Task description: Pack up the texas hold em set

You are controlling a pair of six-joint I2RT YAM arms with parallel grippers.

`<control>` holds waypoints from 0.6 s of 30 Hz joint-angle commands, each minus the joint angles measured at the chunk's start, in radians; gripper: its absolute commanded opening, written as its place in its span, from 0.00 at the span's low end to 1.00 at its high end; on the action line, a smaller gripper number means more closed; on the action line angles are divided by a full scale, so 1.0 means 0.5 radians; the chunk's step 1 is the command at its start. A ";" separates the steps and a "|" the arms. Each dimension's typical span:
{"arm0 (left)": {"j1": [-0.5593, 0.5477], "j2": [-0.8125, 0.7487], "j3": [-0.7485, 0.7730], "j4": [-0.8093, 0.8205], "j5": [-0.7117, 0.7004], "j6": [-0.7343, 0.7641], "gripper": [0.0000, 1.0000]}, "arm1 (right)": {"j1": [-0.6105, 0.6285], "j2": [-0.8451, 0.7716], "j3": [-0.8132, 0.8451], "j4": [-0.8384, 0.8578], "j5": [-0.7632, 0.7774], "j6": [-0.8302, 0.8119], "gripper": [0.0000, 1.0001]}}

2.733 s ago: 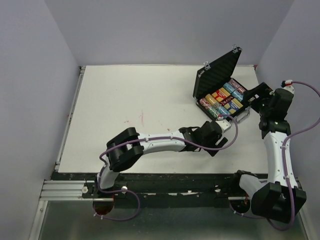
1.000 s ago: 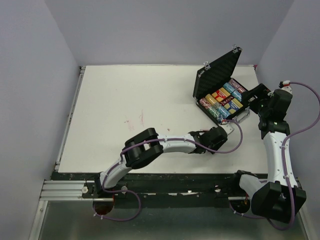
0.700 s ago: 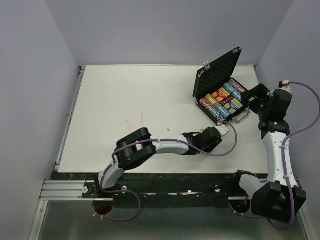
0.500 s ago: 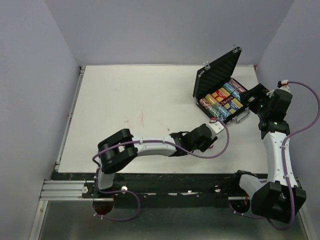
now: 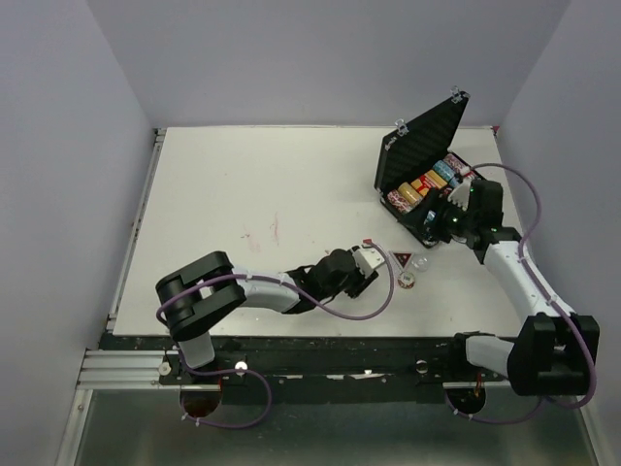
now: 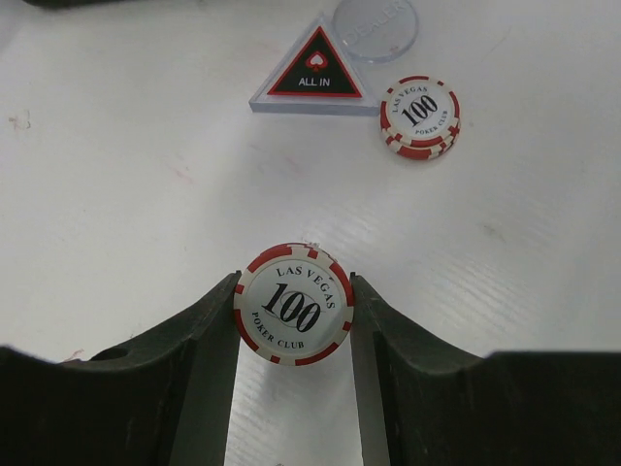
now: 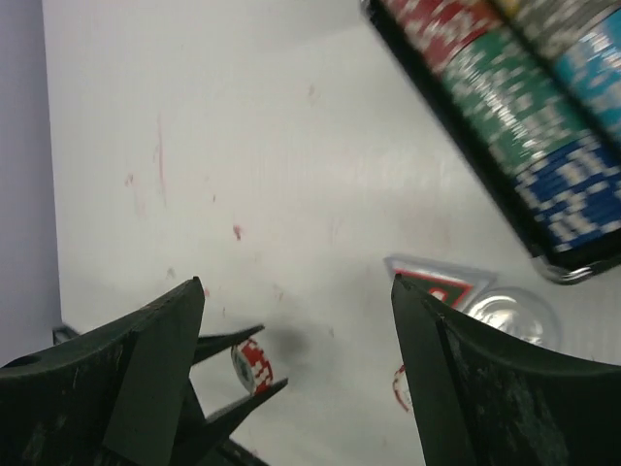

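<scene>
The black ribbed case (image 5: 419, 144) stands open at the back right, its coloured chip rows (image 5: 434, 184) (image 7: 529, 107) showing inside. My left gripper (image 5: 368, 256) (image 6: 294, 291) is shut on a small red-and-white "100" chip stack (image 6: 294, 304) (image 7: 249, 364) just above the table. Ahead of it lie the dark triangular "ALL IN" marker (image 6: 316, 80) (image 5: 399, 256), the clear disc (image 6: 375, 27) (image 5: 420, 263) and another small chip stack (image 6: 419, 116) (image 5: 408, 282). My right gripper (image 5: 434, 219) (image 7: 296, 291) hangs open and empty at the case's front edge, above these loose pieces.
The white tabletop (image 5: 252, 184) carries faint red marks (image 5: 275, 229) left of centre. The raised lid leans back toward the left. Purple walls close in at the rear and both sides. A cable loops off each arm.
My left gripper has pulled back left from the case front, chip stack now in it. My right arm has swung from right of the case to its front edge.
</scene>
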 commanded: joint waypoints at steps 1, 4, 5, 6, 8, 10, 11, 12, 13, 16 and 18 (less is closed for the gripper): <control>-0.001 -0.132 -0.082 0.411 0.085 0.063 0.29 | 0.226 0.039 -0.143 -0.099 -0.173 -0.075 0.85; 0.002 -0.144 -0.147 0.509 0.079 0.063 0.29 | 0.273 0.045 -0.278 -0.050 -0.280 -0.060 0.85; -0.001 -0.147 -0.159 0.528 0.070 0.063 0.29 | 0.288 0.045 -0.314 -0.014 -0.326 -0.030 0.86; -0.001 -0.153 -0.171 0.543 0.061 0.060 0.29 | 0.309 0.048 -0.345 0.020 -0.351 -0.011 0.85; -0.001 -0.156 -0.190 0.574 0.052 0.057 0.30 | 0.364 0.063 -0.382 0.045 -0.378 -0.002 0.85; 0.002 -0.156 -0.202 0.586 0.055 0.057 0.29 | 0.404 0.070 -0.401 0.076 -0.437 0.007 0.84; -0.001 -0.156 -0.202 0.589 0.052 0.057 0.29 | 0.417 0.067 -0.410 0.097 -0.467 0.020 0.84; -0.001 -0.156 -0.202 0.589 0.045 0.057 0.30 | 0.426 0.061 -0.416 0.119 -0.498 0.032 0.83; -0.001 -0.159 -0.199 0.589 0.048 0.057 0.29 | 0.435 0.057 -0.419 0.131 -0.513 0.035 0.83; -0.001 -0.150 -0.202 0.592 0.052 0.060 0.29 | 0.454 0.051 -0.419 0.140 -0.541 0.032 0.82; 0.002 -0.147 -0.202 0.592 0.048 0.060 0.29 | 0.457 0.048 -0.419 0.159 -0.535 0.041 0.81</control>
